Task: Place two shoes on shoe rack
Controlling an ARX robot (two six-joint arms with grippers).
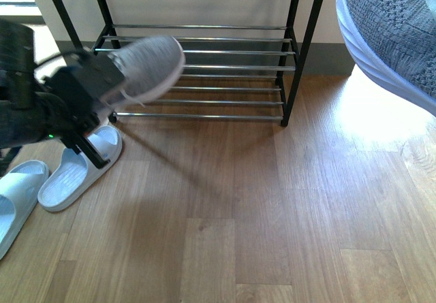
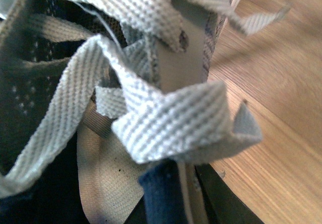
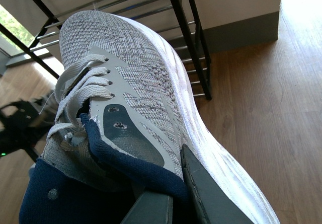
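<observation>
Holding a grey sneaker (image 1: pixel 146 65) clamped at its heel end, the left claw (image 1: pixel 85 92) points the toe toward the shoe rack (image 1: pixel 300 51), long axis slanting at the lower rods, just ahead. The right claw (image 3: pixel 166 176) grips the second sneaker (image 1: pixel 395 24) by its collar, farther off to the right. Light-blue slides (image 1: pixel 78 167) lie on the wooden floor (image 1: pixel 259 201) below the left arm.

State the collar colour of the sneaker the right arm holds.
Dark navy: the collar of that grey sneaker shows best in the right wrist view.
</observation>
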